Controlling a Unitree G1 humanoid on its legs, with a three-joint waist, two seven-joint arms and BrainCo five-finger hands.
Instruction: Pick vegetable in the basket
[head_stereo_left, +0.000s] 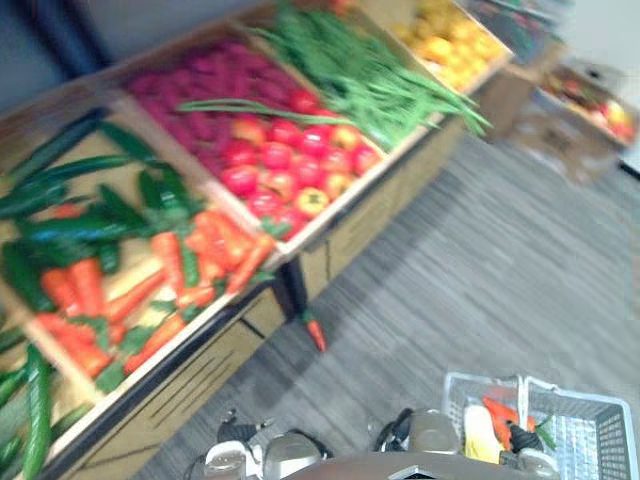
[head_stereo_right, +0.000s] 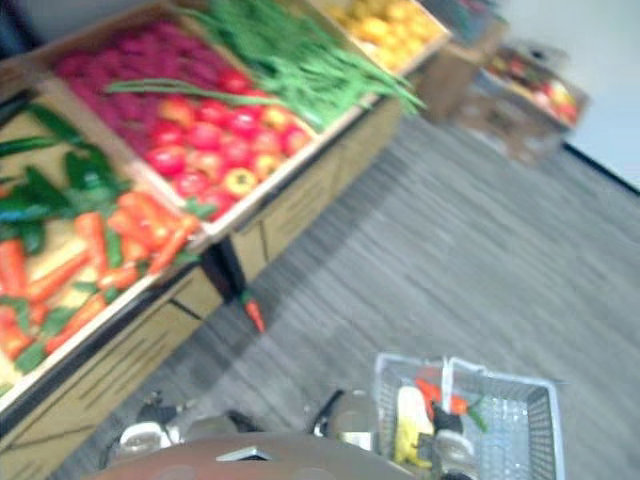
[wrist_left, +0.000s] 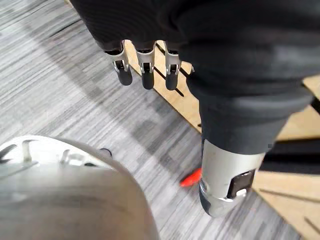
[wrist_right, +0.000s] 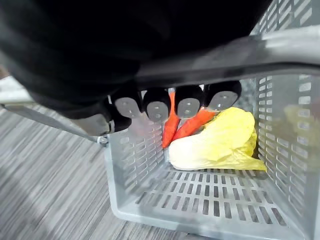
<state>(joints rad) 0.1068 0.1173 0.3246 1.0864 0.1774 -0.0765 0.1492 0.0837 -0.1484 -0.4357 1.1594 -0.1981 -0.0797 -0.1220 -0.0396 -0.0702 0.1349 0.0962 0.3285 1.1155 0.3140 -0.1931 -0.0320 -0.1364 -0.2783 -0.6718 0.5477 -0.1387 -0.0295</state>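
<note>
Left eye view took in the wooden display surface (head_stereo_left: 370, 215), which stood beyond the left hand's fingertips. Its crates were heaped with cucumbers (head_stereo_left: 90, 215), a carrot heap (head_stereo_left: 170, 270), tomatoes (head_stereo_left: 290, 165) and green beans (head_stereo_left: 370, 75).

The grey basket (wrist_right: 215, 202) hung beneath the right hand (wrist_right: 157, 105), whose fingers were curled round the basket's handle (wrist_right: 280, 50) and carried it. Below those fingers, inside the basket, lay a pale yellow cabbage (wrist_right: 220, 145) with the picked carrots (wrist_right: 172, 127) touching it, so some vegetables were already in.

The left hand (wrist_left: 146, 70) hung empty, its fingers straight and relaxed, pointing toward the surface's wooden front. A fallen carrot (wrist_left: 191, 178) lay on the floor (wrist_left: 65, 85), low beside that hand's thumb and close to the foot of the surface.

To my eye the job was between picks, with one hand free and the basket waiting. The next move would call for the left hand to reach a vegetable, either the fallen carrot close by or one from the crates. It would then need to close round the vegetable and carry it across to the basket under the right hand.
</note>
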